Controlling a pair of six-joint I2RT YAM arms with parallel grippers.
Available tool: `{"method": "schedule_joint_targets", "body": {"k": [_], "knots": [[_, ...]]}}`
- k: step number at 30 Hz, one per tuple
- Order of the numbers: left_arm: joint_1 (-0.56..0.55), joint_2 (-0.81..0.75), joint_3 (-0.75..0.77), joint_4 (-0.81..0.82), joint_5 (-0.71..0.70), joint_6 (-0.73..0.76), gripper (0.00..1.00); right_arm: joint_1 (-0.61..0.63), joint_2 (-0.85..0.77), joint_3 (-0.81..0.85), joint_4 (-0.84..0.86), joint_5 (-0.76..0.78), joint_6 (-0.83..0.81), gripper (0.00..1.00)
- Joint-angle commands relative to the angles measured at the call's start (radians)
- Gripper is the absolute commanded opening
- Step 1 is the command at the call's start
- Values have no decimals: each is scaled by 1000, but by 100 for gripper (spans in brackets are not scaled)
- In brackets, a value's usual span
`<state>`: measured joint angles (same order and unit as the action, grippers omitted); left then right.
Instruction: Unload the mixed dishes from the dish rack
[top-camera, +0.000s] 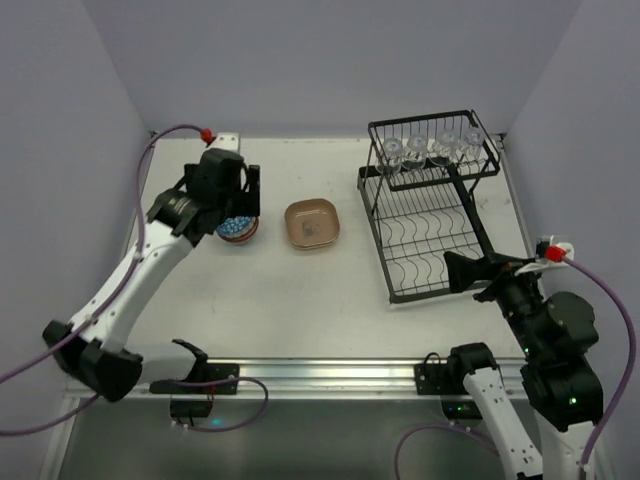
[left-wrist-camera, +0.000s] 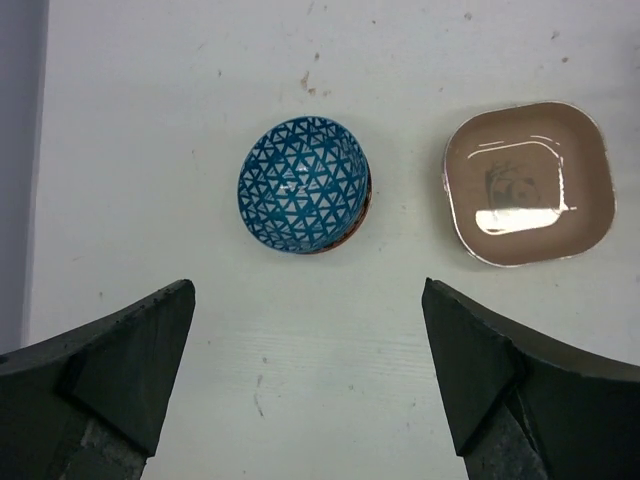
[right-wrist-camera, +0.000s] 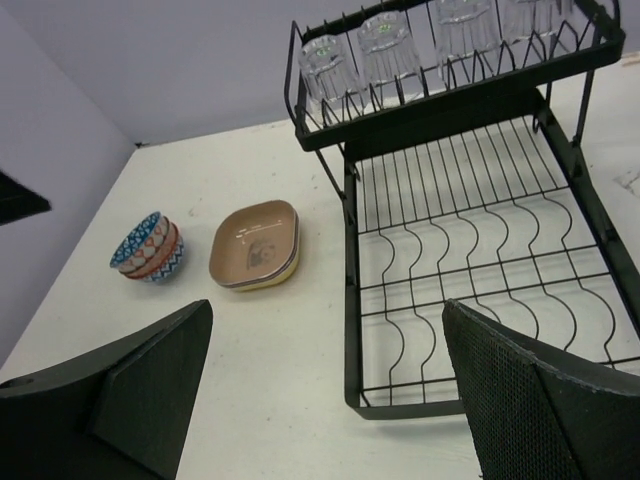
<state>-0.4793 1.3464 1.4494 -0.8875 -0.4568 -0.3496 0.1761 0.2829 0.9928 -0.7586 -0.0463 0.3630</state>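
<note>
Left gripper (left-wrist-camera: 308, 300): it is hovering straight above the bowls, its jaws standing wide apart and gripping nothing.
Right gripper (right-wrist-camera: 325, 320): it is hanging over the near edge of the rack, its fingers spread wide and holding nothing.
Small round patterned bowls (right-wrist-camera: 148, 248): they are sitting nested in a short stack on the white table (top-camera: 300, 300), well to the left of the rack, with a blue triangle-patterned one on top.
Rounded-square shallow plates (right-wrist-camera: 255, 245): they are lying stacked between the bowls and the rack, apart from both, tan-brown on top and yellow showing beneath.
Four small clear glass cups (right-wrist-camera: 330, 70): they are standing in a row in the upper basket.
Large black wire two-tier dish rack (right-wrist-camera: 350, 300): it is standing on the right side of the table.
</note>
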Motion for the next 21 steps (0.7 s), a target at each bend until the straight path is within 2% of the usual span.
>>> {"method": "schedule_joint_targets", "body": {"k": [1, 5, 9, 11, 15, 17, 21], "knots": [[2, -223, -167, 153, 24, 35, 100, 2, 120, 26, 84, -43, 39, 99], [-1, -375, -366, 203, -5, -21, 100, 3, 300, 95, 142, -27, 37, 91], [-1, -527, -577, 358, 90, -55, 100, 3, 525, 248, 180, 0, 21, 83], [-1, -546, -593, 343, 83, -55, 100, 3, 675, 323, 171, 0, -7, 79], [-2, -550, -583, 302, 66, -29, 100, 3, 930, 609, 61, -17, -117, 78], [-2, -572, -598, 308, 81, -37, 100, 3, 1057, 699, 25, -3, -172, 78], [-4, -590, -603, 321, 99, -26, 100, 5, 1232, 941, -60, 37, -228, 76]]}}
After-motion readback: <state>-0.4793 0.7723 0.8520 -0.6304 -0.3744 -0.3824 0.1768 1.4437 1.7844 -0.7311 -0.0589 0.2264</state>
